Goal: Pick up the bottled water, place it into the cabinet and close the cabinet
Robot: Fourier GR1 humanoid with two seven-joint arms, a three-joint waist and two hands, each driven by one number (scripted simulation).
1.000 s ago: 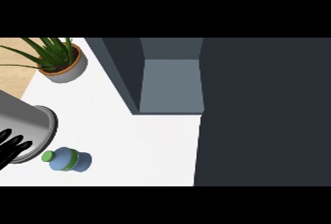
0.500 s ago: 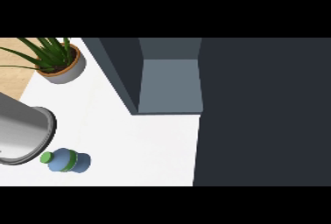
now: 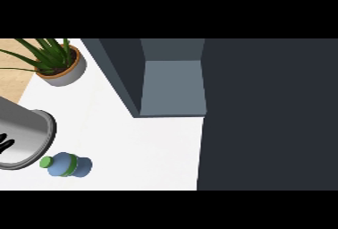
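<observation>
Small blue water bottle with a green cap (image 3: 66, 165) is on the white surface (image 3: 152, 152), well out from the open dark grey cabinet (image 3: 171, 85). Left hand (image 3: 5, 142) barely shows, so I can't tell if it's open or closed. My worry: the left hand, coming in towards the bottle, bumps it away.

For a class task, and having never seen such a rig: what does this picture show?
The picture comes from a camera in a humanoid robot's head, looking steeply down at a white counter. The grey tube at left is a metal container, the robot's black left hand barely showing at the edge. On the counter: a blue water bottle with green cap, unheld, a green plant in a grey pot, and an open dark grey cabinet. The right hand is out of view.
</observation>
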